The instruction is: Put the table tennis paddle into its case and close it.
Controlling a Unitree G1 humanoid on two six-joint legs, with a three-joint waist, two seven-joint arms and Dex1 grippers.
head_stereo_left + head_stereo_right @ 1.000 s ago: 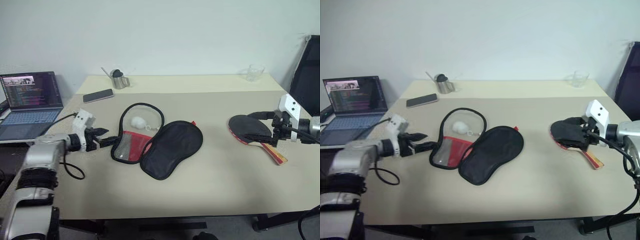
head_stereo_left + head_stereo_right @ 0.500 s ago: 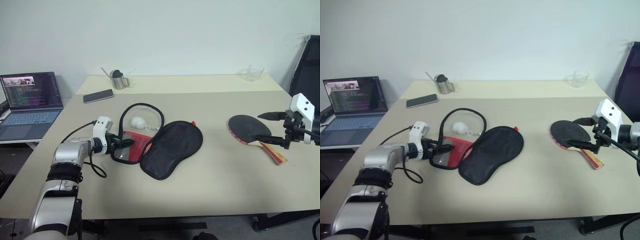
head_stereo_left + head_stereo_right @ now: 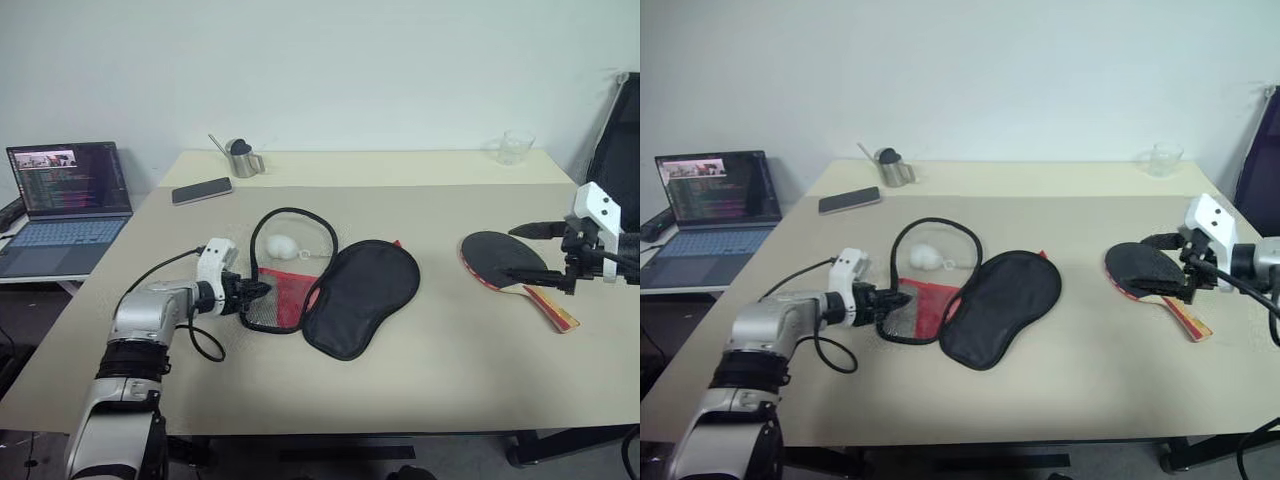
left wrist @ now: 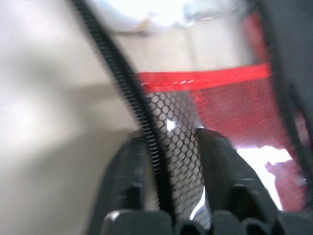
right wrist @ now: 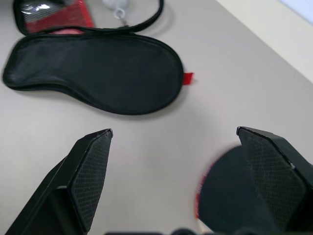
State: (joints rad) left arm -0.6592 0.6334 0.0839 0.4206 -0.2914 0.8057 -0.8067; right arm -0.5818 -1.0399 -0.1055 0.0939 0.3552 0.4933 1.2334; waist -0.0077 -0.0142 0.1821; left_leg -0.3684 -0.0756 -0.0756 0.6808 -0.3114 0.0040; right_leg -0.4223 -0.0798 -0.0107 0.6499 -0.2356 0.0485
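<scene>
A: A pale beige table (image 3: 430, 400) stands against a plain white wall. What lies on it?

B: The case (image 3: 335, 283) lies unzipped near the middle, spread in two halves. The black half rests flat on the right. The left half shows a red panel, mesh and a black zipper rim looping up around a small white ball (image 3: 277, 243).

A: And the paddle?

B: The paddle (image 3: 508, 267) lies flat near the right edge, black face up, handle pointing toward the near right corner, well apart from the case.

A: Where is the left gripper?

B: The left gripper (image 3: 257, 292) sits at the left rim of the case. In the wrist view its fingers (image 4: 222, 169) stand narrow, one on each side of the zipper rim and mesh, pinching that edge.

A: The right one?

B: The right gripper (image 3: 530, 251) hangs well above the table near the paddle, fingers (image 5: 90, 164) spread wide and holding nothing.

A: Anything else around?

B: A phone (image 3: 201, 190) and a small metal jug (image 3: 240, 158) sit toward the back left, a clear glass (image 3: 514, 147) at the back right. A laptop (image 3: 62, 205) stands open on a lower surface to the left.
</scene>
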